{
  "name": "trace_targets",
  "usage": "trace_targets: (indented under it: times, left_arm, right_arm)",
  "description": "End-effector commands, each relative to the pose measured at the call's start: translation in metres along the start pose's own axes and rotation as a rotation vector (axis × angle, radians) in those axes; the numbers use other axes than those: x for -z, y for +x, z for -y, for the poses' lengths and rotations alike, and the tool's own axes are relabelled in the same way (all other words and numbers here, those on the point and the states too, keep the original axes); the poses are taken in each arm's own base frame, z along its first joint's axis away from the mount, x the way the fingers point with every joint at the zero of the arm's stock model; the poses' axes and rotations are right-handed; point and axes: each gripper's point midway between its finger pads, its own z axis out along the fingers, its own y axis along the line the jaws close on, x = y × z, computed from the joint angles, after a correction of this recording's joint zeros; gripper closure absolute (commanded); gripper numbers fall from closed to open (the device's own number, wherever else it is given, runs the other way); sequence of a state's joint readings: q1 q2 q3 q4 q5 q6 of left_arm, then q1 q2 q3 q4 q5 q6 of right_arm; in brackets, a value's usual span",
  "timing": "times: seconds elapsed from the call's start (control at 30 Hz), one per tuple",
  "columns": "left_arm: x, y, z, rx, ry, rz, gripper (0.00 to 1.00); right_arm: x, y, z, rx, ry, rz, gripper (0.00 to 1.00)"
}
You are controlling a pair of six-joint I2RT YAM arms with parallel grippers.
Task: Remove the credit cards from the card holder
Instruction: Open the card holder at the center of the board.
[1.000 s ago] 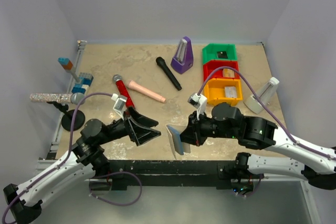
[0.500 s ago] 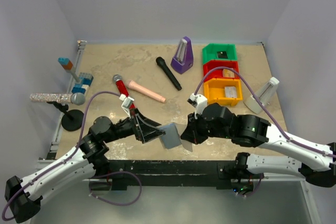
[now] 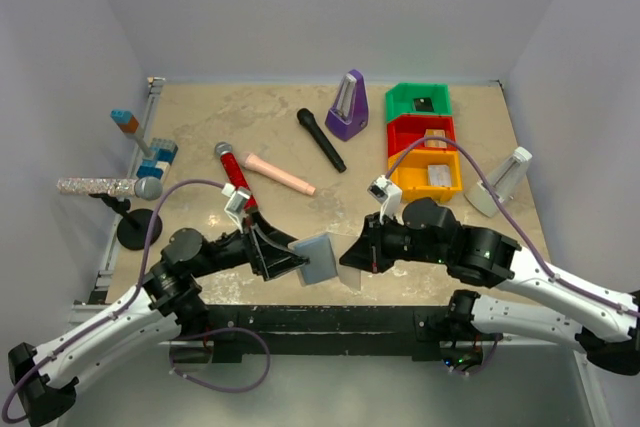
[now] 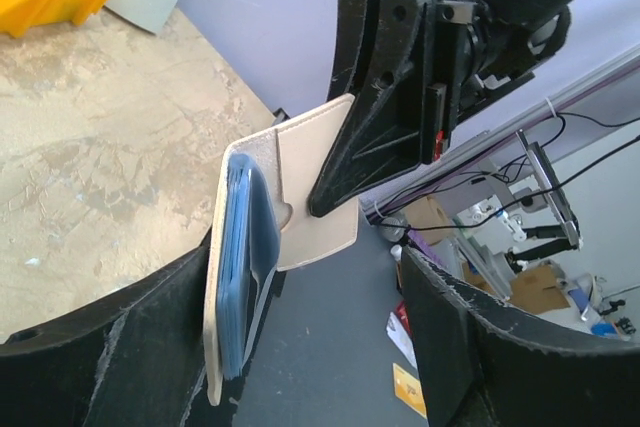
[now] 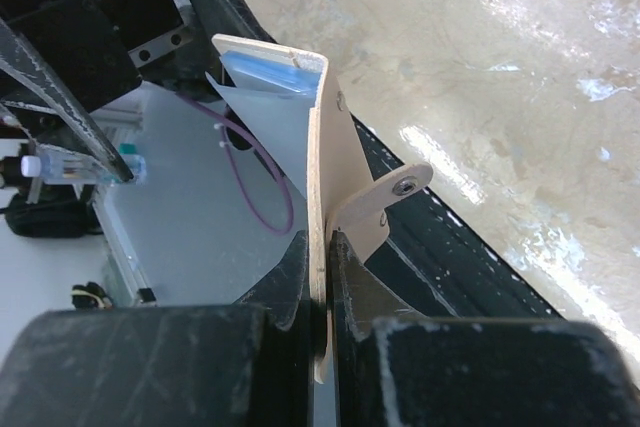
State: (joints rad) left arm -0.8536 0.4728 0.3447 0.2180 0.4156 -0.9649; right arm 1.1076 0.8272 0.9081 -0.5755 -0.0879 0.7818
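One card holder (image 3: 318,259) | on edge, opened leftward | pinched by right end effector (image 3: 352,255)

The right gripper (image 5: 320,247) pinches the card holder (image 5: 335,147) edge-on between its 2 fingers (image 5: 285,282), snap tab (image 5: 392,195) jutting right over the table (image 5: 500,77).

The card holder (image 3: 318,259) stands on edge over the front edge of the table (image 3: 250,117), between the two grippers. The right gripper (image 3: 350,256) is just to its right, clamped on its flap. The left gripper (image 3: 297,260) is just to its left, fingers spread on either side of its thicker half, which seems to lean against one finger. Behind the card holder lies a handheld microphone (image 3: 321,140), and behind that a metronome (image 3: 347,107). Three bins (image 3: 398,172) sit behind and to its right. A microphone on a stand (image 3: 100,187) is far to its left.
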Motion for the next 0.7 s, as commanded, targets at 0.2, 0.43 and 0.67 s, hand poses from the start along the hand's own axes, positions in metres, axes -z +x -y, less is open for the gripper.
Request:
trace_targets:
  times: [0.2, 0.43, 0.67]
  left_arm:
    - [0.007, 0.002, 0.005, -0.055, 0.016, -0.002, 0.42]
    - [0.013, 0.0, 0.008, -0.073, 0.016, 0.011, 0.46]
    - [0.016, 0.002, 0.007, -0.083, 0.007, 0.013, 0.57]
  right_arm:
    - [0.013, -0.026, -0.031, -0.096, -0.212, 0.151, 1.0]
    - [0.014, -0.028, -0.03, -0.136, -0.265, 0.186, 1.0]
    - [0.014, -0.03, -0.033, -0.162, -0.315, 0.207, 1.0]
